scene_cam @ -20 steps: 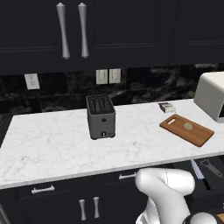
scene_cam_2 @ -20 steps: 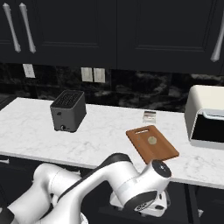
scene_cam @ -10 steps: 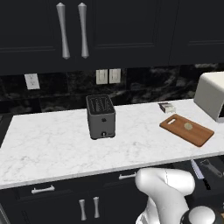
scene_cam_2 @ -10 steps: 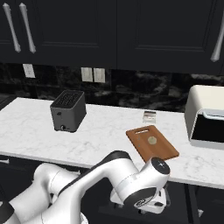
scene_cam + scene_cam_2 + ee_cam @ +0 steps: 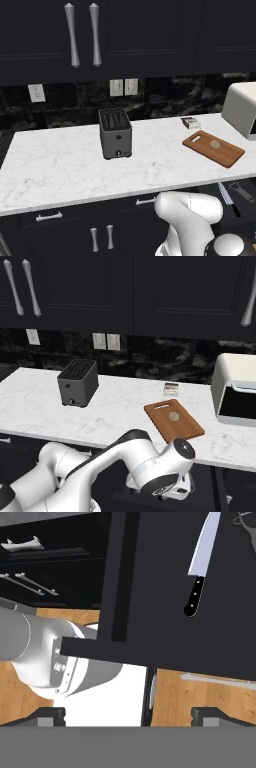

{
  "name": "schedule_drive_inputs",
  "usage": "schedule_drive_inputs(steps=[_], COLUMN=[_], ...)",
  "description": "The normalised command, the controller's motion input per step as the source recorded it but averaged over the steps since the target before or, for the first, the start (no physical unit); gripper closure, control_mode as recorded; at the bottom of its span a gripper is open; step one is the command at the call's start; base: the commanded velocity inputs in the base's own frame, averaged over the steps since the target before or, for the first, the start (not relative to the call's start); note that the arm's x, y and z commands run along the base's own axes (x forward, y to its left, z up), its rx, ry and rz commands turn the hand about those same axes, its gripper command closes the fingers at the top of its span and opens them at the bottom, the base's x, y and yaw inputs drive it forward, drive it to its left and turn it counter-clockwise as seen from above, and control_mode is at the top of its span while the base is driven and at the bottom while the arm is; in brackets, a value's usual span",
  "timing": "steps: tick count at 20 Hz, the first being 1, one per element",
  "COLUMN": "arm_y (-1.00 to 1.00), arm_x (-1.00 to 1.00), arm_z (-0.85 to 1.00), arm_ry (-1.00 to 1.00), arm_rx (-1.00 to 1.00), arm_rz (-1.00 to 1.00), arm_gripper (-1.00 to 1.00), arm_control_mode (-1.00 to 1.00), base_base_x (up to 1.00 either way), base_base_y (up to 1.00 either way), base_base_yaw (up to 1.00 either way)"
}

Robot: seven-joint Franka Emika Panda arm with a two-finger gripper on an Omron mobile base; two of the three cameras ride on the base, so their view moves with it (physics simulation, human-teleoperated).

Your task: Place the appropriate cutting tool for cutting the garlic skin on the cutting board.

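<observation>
1. Claw (image 5: 127,714): tips spread wide, holding nothing.
2. Knife (image 5: 200,564): lies in the open drawer (image 5: 165,612), up and right of the claw in the hand view; long axis steep, handle nearest.
3. Peeler (image 5: 243,190): just beside the knife; avoid.
4. Board (image 5: 213,148) and garlic (image 5: 215,144): on the table (image 5: 60,170) above.

knife (image 5: 200,564) tip beyond frame edge
</observation>
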Motion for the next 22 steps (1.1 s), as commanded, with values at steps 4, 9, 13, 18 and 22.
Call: schedule_drive_inputs(steps=[4, 9, 13, 18, 22], arm_y=[0.00, -0.04, -0.33, -0.21, 0.00], arm_x=[0.00, 0.09, 0.03, 0.00, -0.27], arm_z=[-0.05, -0.12, -0.01, -0.01, -0.16], arm_ry=[-0.02, 0.00, 0.00, 0.00, 0.00], arm_rx=[0.00, 0.00, 0.00, 0.00, 0.00], arm_rz=[0.00, 0.00, 0.00, 0.00, 0.00], arm_gripper=[-1.00, -1.00, -1.00, -1.00, -1.00], arm_control_mode=[-1.00, -1.00, -1.00, -1.00, -1.00], base_base_x=[0.00, 0.00, 0.00, 0.00, 0.00], base_base_y=[0.00, 0.00, 0.00, 0.00, 0.00], base_base_yaw=[0.00, 0.00, 0.00, 0.00, 0.00])
